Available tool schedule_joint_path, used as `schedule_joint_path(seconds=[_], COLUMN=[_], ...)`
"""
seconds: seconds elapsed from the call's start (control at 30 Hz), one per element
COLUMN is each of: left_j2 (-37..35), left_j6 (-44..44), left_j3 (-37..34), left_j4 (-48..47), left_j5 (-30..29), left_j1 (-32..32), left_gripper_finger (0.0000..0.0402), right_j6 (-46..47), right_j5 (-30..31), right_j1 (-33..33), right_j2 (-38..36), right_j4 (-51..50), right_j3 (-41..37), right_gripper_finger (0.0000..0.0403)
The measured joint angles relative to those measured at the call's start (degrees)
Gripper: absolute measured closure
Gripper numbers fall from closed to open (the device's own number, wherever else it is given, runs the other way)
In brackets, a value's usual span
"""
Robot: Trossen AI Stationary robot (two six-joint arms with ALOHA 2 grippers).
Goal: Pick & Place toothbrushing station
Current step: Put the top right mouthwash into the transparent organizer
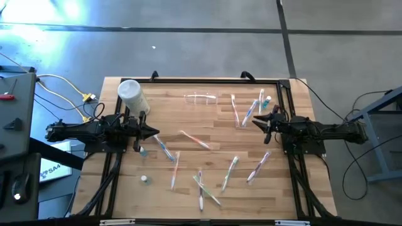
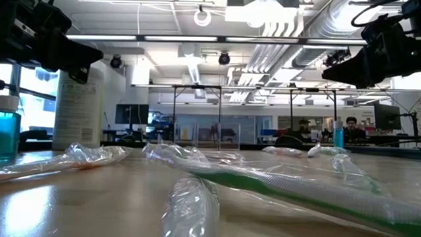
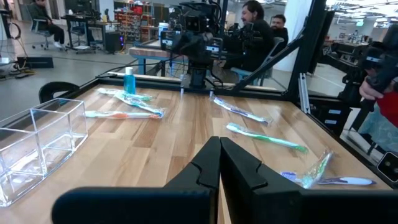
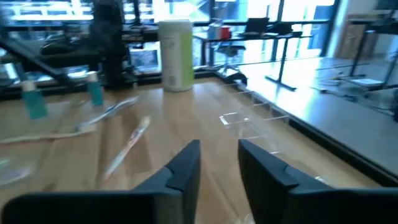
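Clear plastic, the station [image 1: 201,98] sits untouched on the worktop [image 1: 207,125] well ahead of the right gripper [image 1: 257,122], fingers slightly apart and empty, so the reach has yet to begin; left gripper [image 1: 155,133] waits, fingers together.

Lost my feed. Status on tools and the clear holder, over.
Left tool shut, empty. Right tool parted, empty. Clear holder untouched at table's far edge. Wrapped toothbrushes scattered mid-table.
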Motion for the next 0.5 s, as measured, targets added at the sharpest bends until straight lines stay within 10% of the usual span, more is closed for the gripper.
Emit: schedule_joint_path(seconds=[0.5], left_j2=[0.01], left_j6=[0.0], left_j3=[0.0], left_j4=[0.0], left_j5=[0.0], left_j1=[0.0], left_gripper_finger=[0.0394], right_j6=[-4.55], right_j5=[6.75], right_j1=[0.02], right_j2=[3.14], right_j4=[0.4], right_j3=[7.28], right_gripper_finger=[0.0195])
